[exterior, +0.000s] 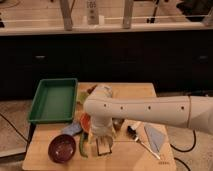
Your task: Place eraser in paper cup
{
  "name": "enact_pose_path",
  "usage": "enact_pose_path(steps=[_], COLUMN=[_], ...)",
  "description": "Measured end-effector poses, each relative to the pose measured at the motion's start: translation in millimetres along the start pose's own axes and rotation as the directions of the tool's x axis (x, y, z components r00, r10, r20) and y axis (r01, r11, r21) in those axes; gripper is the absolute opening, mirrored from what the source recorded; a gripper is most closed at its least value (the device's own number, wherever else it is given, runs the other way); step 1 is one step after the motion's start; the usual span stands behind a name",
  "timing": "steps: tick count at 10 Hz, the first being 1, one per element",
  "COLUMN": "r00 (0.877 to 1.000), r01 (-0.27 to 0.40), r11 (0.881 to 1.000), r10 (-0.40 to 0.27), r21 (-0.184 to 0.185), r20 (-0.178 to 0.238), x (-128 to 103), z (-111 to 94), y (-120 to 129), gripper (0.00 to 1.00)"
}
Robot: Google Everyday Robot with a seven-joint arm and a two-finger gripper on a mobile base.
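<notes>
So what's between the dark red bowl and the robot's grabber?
In the camera view, a slim green thing lies between the maroon bowl and the gripper, which hangs low over the front of the table.

overall level: dim indoor light with a warm brownish cast
source: overhead, strongest on the upper ledge [165, 20] behind the rails
background: dark cabinet front [125, 57] close to black, little detail held
table [142, 92]: evenly lit pale wood, middling brightness
arm [150, 107]: brightest thing in view, washed pale along the top, shaded grey underneath
gripper [103, 145]: hanging under the arm's wrist over the front of the table, in the arm's shade, pale against the wood
shadows: soft-edged, pooled under the arm; deep inside the maroon bowl [62, 148]
glare: faint sheen on the green tray [53, 100]
edges: ledge and table lines straight right out to the borders
</notes>
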State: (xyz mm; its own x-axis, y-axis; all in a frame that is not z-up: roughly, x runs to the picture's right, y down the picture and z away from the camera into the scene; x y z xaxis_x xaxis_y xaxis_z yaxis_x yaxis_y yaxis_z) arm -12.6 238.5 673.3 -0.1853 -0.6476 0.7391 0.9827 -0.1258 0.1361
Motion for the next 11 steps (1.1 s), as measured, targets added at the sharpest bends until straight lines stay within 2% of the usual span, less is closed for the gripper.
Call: enact_pose_path(steps=[7,11], r00=[1.000,0.998], r01=[0.004,0.019], r11=[1.000,1.000], r10=[-0.004,-0.018], r21=[0.009,0.022], r20=[-0.021,-0.055], x=[6.9,11.1], z=[-8.4,-14.6], y=[0.2,-1.2], gripper=[0.80,0.80])
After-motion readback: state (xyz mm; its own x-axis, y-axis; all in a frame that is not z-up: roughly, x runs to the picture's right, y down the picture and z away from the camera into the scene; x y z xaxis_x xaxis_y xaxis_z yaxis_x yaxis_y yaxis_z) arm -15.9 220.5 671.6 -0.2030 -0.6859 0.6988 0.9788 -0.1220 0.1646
